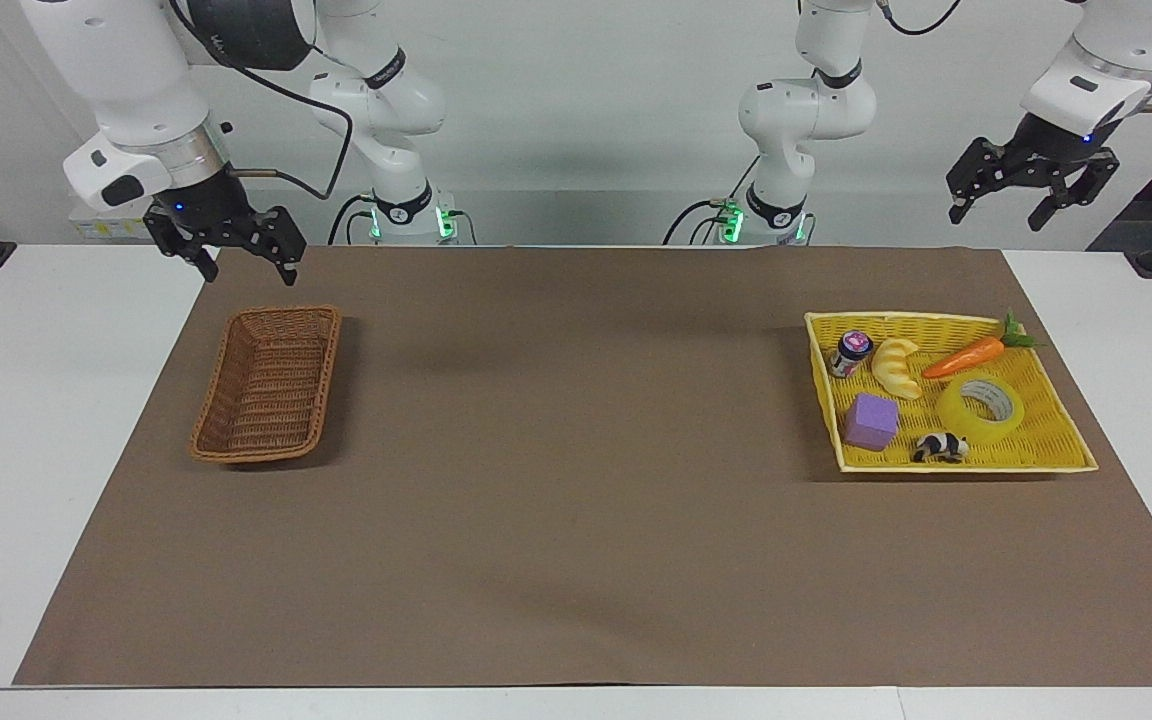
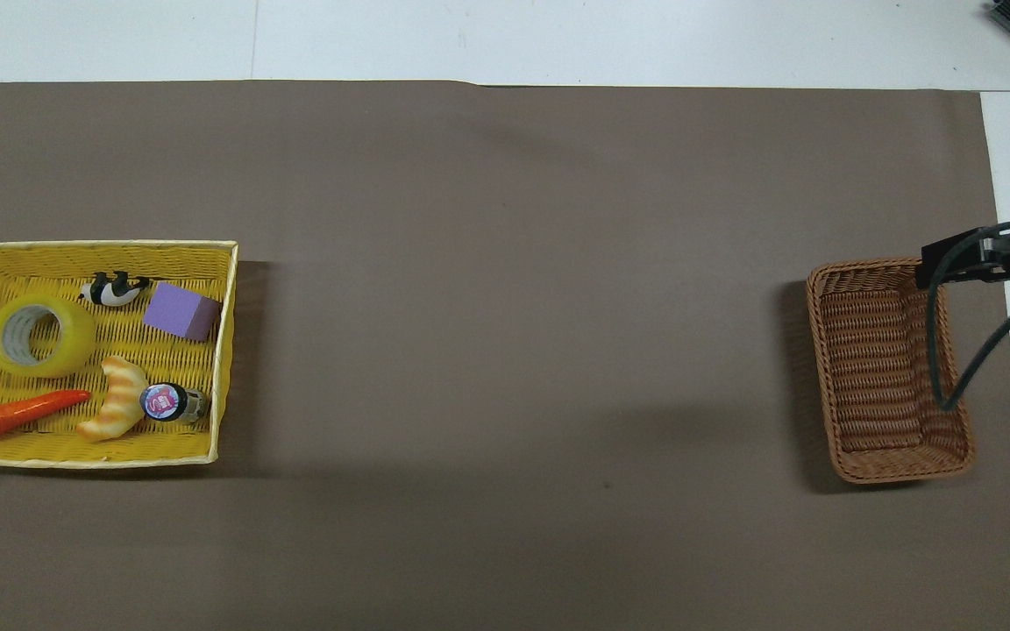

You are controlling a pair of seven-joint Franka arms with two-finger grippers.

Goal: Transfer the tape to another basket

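Note:
The yellow roll of tape (image 1: 981, 404) lies flat in the yellow woven tray (image 1: 936, 467) at the left arm's end of the table; it also shows in the overhead view (image 2: 40, 335). The brown wicker basket (image 1: 333, 350) stands with nothing in it at the right arm's end, and the overhead view shows it too (image 2: 821, 350). My left gripper (image 1: 998, 212) is open and holds nothing, raised high over the tray. My right gripper (image 1: 244, 265) is open and holds nothing, raised high over the basket.
The tray also holds a pale croissant toy (image 1: 896, 367), an orange carrot (image 1: 966, 356), a purple block (image 1: 871, 421), a small panda figure (image 1: 941, 447) and a little jar (image 1: 850, 353). A brown mat (image 1: 576, 450) covers the table between tray and basket.

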